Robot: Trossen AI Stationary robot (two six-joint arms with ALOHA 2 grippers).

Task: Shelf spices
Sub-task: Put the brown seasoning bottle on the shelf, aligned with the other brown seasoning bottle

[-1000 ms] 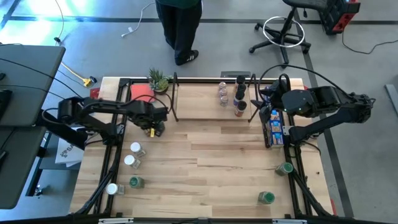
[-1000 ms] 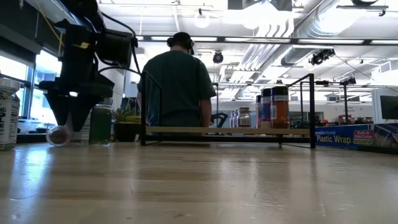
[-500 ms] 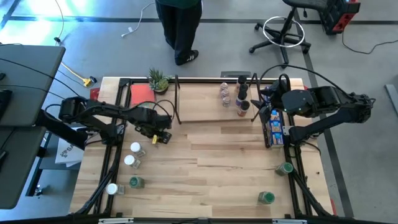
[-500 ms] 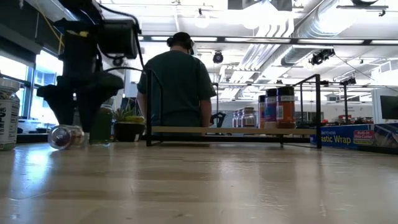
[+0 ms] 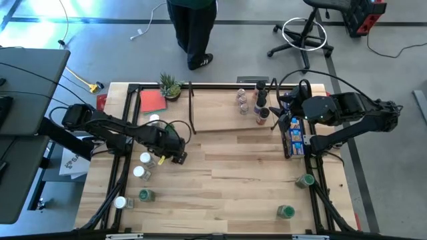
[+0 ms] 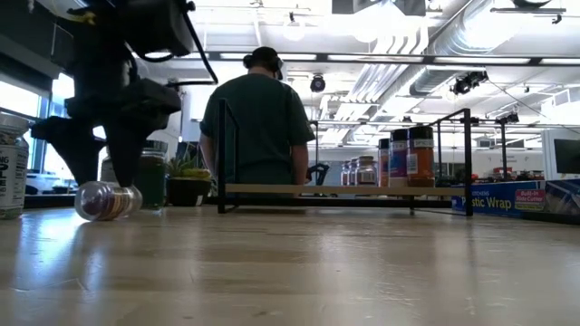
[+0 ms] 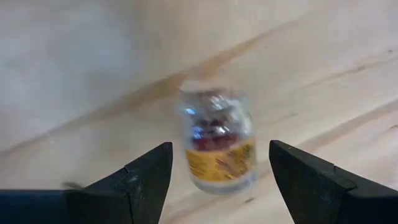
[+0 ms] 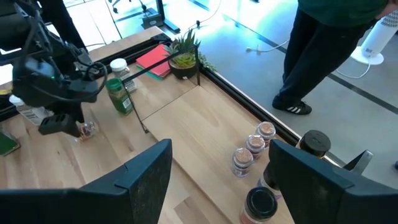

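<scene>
Spice jar (image 7: 219, 142) lies on its side on the tabletop (image 5: 240, 173), between the left gripper's (image 5: 175, 155) spread fingers, ungripped; shelf (image 5: 230, 107) holds several jars; right gripper (image 5: 283, 112) idles wide open beside the shelf, holding nothing.

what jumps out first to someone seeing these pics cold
The left gripper hangs open over a small jar lying on its side on the left half of the table. Behind it, the shelf holds a cluster of spice jars at its right end, near the waiting right gripper.
</scene>
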